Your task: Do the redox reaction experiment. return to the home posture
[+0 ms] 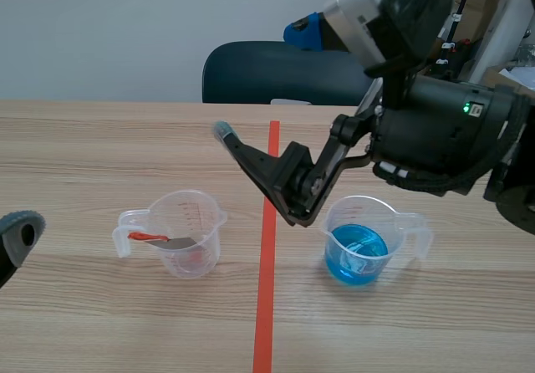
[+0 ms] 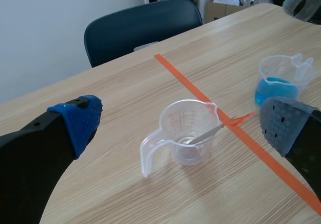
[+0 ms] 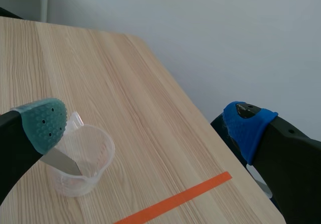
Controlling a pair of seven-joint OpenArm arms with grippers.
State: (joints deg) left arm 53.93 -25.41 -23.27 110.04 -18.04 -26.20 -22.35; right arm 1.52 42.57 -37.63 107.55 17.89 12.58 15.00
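A clear measuring cup (image 1: 185, 232) stands left of the orange tape line, with a metal strip (image 1: 171, 240) with a red end leaning on its rim. A second cup (image 1: 361, 243) with blue liquid stands right of the line. My right gripper (image 1: 261, 80) hangs open above the table's middle, holding nothing, its teal pad (image 1: 222, 129) pointing left. In the right wrist view the strip cup (image 3: 83, 158) shows low by the teal pad. My left gripper (image 2: 178, 128) is open and empty; the strip cup (image 2: 188, 133) stands ahead between its fingers, the blue cup (image 2: 281, 81) farther off.
A dark blue chair (image 1: 276, 72) stands at the table's far edge. The orange tape line (image 1: 267, 247) runs down the middle of the wooden table (image 1: 100, 155). Only the pad (image 1: 21, 229) of my left gripper shows low at the left edge. Boxes and equipment crowd the far right.
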